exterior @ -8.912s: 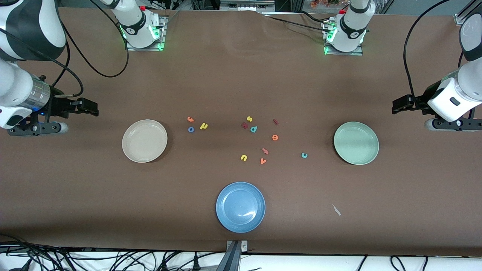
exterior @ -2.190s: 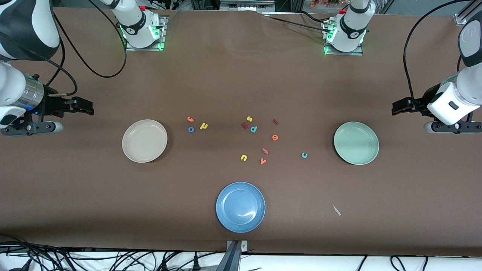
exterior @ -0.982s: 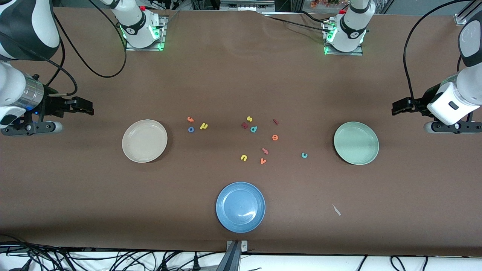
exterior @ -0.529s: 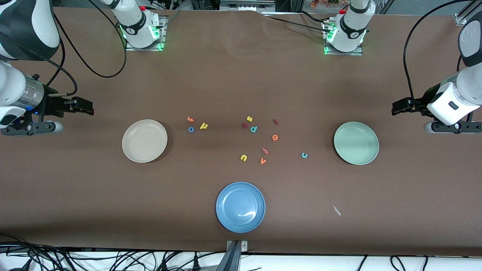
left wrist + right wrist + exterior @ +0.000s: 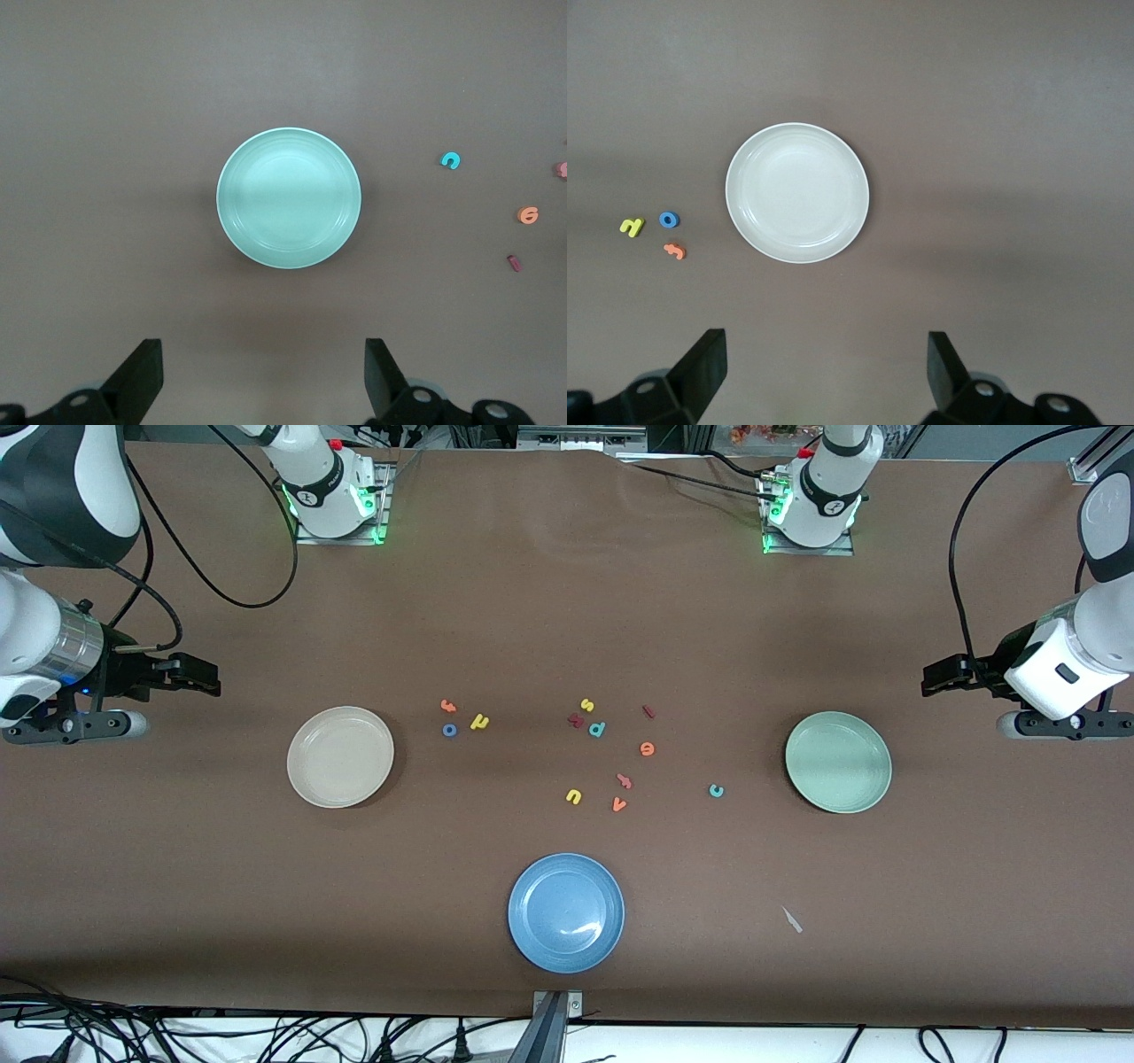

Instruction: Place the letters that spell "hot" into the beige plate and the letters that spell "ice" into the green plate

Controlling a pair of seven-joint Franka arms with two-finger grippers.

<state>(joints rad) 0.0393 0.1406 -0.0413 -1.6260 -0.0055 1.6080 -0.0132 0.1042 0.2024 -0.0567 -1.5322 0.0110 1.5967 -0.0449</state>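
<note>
The beige plate (image 5: pixel 340 756) (image 5: pixel 797 192) lies empty toward the right arm's end. Beside it lie the orange t (image 5: pixel 448 706) (image 5: pixel 674 251), blue o (image 5: pixel 449 730) (image 5: pixel 669 219) and yellow h (image 5: pixel 479 722) (image 5: pixel 631 227). The green plate (image 5: pixel 838 762) (image 5: pixel 289 197) lies empty toward the left arm's end. The teal c (image 5: pixel 716 790) (image 5: pixel 451 160), orange e (image 5: pixel 647 749) (image 5: pixel 529 215) and dark red i (image 5: pixel 648 711) (image 5: pixel 513 262) rest on the table mid-way. My right gripper (image 5: pixel 208 677) (image 5: pixel 827 372) hangs open over bare table outside the beige plate. My left gripper (image 5: pixel 935 676) (image 5: pixel 263 376) hangs open outside the green plate. Neither gripper holds anything.
A blue plate (image 5: pixel 566 912) sits nearest the front camera. Other letters lie in the middle: yellow s (image 5: pixel 586 705), teal d (image 5: pixel 597 729), a dark red letter (image 5: pixel 576 721), yellow u (image 5: pixel 573 796), orange v (image 5: pixel 618 804), a pinkish letter (image 5: pixel 625 781). A pale scrap (image 5: pixel 791 919) lies near the front edge.
Since the oldest frame the right gripper has shifted slightly toward its table end. Over the last second nothing has moved.
</note>
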